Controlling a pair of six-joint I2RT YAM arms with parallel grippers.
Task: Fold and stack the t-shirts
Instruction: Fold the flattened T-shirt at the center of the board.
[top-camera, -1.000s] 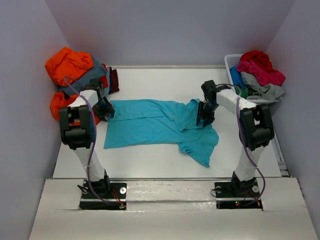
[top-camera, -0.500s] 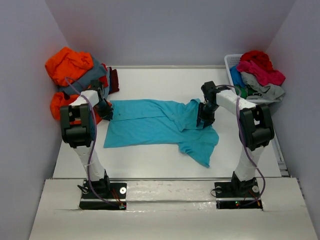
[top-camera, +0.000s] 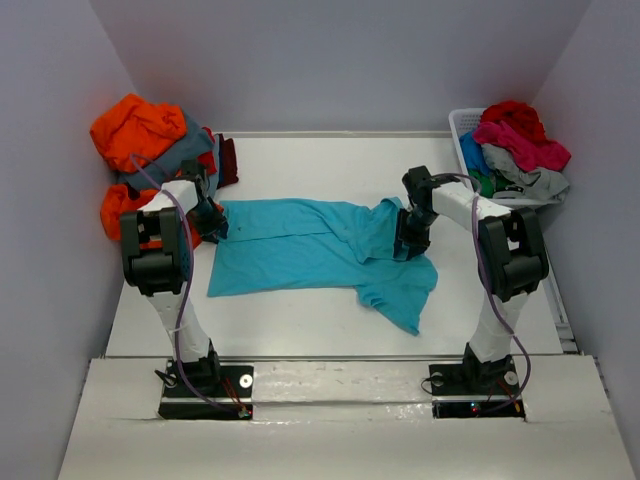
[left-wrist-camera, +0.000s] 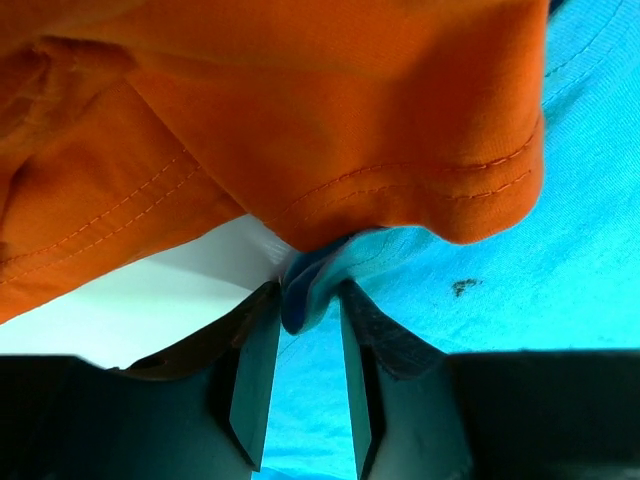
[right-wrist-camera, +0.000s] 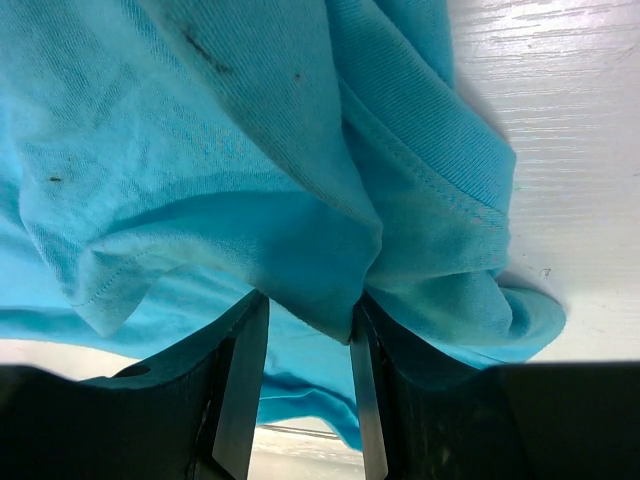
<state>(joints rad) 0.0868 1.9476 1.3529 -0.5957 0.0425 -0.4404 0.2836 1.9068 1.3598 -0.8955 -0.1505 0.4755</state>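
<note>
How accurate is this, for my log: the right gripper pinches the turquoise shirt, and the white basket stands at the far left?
Two errors: the basket stands at the far right, not the far left, as the top view shows. The right gripper is still open around a fold of the turquoise shirt.

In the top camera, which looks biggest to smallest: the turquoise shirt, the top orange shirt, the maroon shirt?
1. turquoise shirt, spread flat on the table.
2. orange shirt, bunched up high at the left.
3. maroon shirt; only an edge shows, so its real size is unclear.
</note>
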